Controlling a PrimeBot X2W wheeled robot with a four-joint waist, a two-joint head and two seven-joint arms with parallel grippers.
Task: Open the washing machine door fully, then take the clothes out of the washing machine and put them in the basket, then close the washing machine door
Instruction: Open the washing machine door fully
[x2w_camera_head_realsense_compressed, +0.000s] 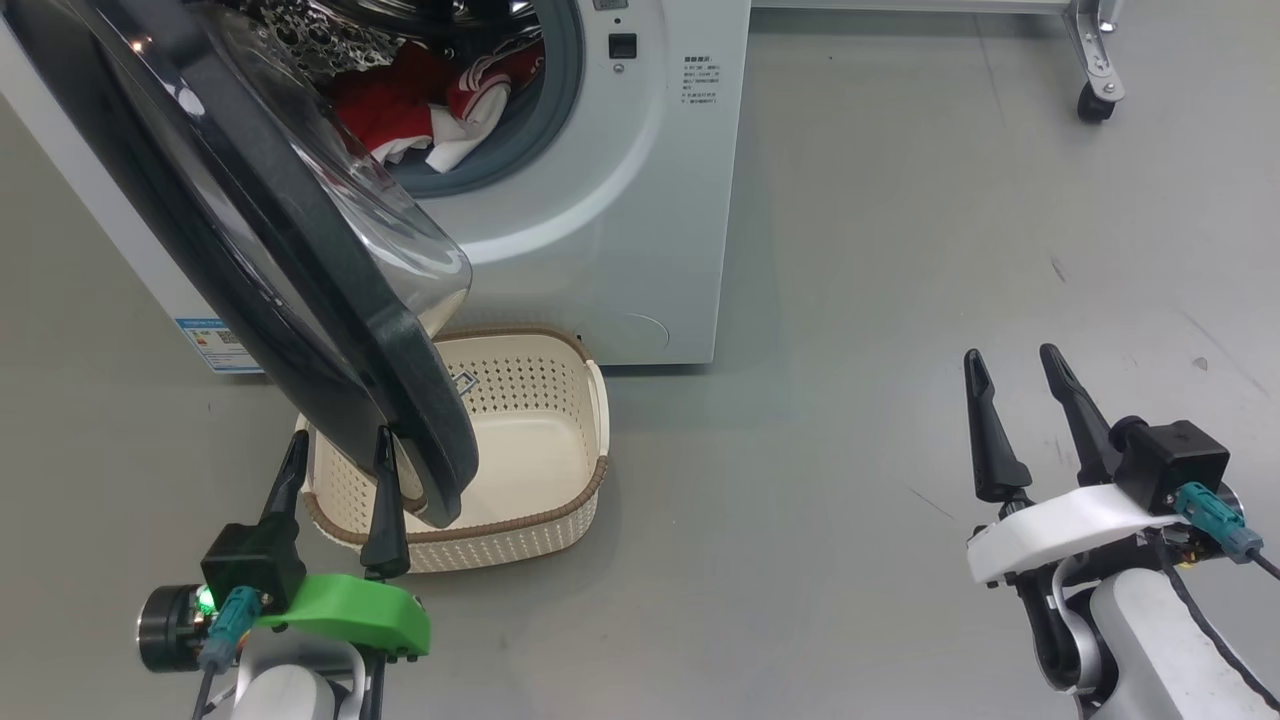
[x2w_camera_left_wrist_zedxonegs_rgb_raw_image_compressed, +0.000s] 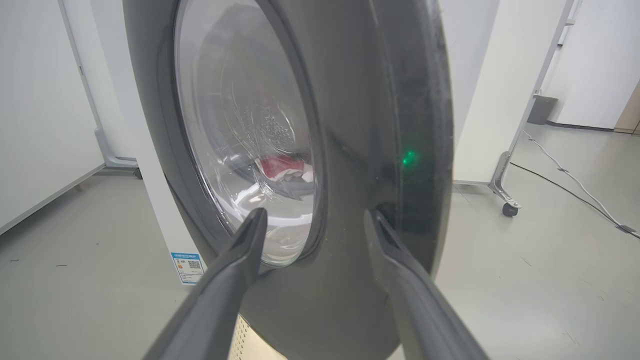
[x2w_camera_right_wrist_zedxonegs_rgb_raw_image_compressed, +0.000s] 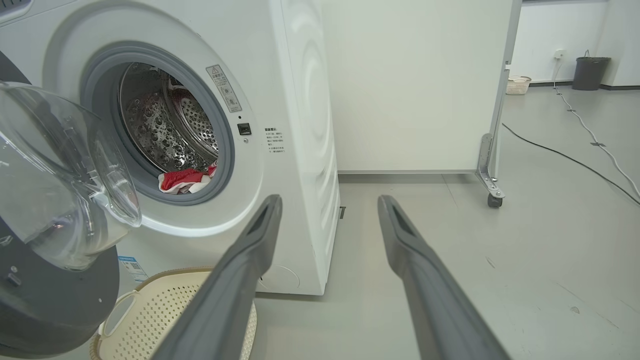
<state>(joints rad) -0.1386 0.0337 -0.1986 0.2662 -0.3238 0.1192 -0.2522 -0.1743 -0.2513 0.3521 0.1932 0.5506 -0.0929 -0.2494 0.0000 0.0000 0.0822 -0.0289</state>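
The washing machine (x2w_camera_head_realsense_compressed: 640, 200) (x2w_camera_right_wrist_zedxonegs_rgb_raw_image_compressed: 295, 125) stands with its door (x2w_camera_head_realsense_compressed: 300, 290) (x2w_camera_left_wrist_zedxonegs_rgb_raw_image_compressed: 350, 150) (x2w_camera_right_wrist_zedxonegs_rgb_raw_image_compressed: 55, 225) swung partly out over the basket. Red and white clothes (x2w_camera_head_realsense_compressed: 430, 110) (x2w_camera_right_wrist_zedxonegs_rgb_raw_image_compressed: 185, 180) lie in the drum mouth. The cream basket (x2w_camera_head_realsense_compressed: 560, 500) (x2w_camera_right_wrist_zedxonegs_rgb_raw_image_compressed: 165, 310) sits on the floor in front of the machine, under the door's lower edge. My left gripper (x2w_camera_head_realsense_compressed: 338, 445) (x2w_camera_left_wrist_zedxonegs_rgb_raw_image_compressed: 317, 220) is open, its fingers close against the door's black rim near its bottom. My right gripper (x2w_camera_head_realsense_compressed: 1015, 365) (x2w_camera_right_wrist_zedxonegs_rgb_raw_image_compressed: 330, 205) hangs open and empty over bare floor to the right.
A white partition on castor wheels (x2w_camera_right_wrist_zedxonegs_rgb_raw_image_compressed: 490, 200) (x2w_camera_head_realsense_compressed: 1095, 100) stands behind and right of the machine. A cable (x2w_camera_right_wrist_zedxonegs_rgb_raw_image_compressed: 575, 160) runs across the grey floor at the right. A dark bin (x2w_camera_right_wrist_zedxonegs_rgb_raw_image_compressed: 590, 72) and a small basket (x2w_camera_right_wrist_zedxonegs_rgb_raw_image_compressed: 517, 85) stand far back.
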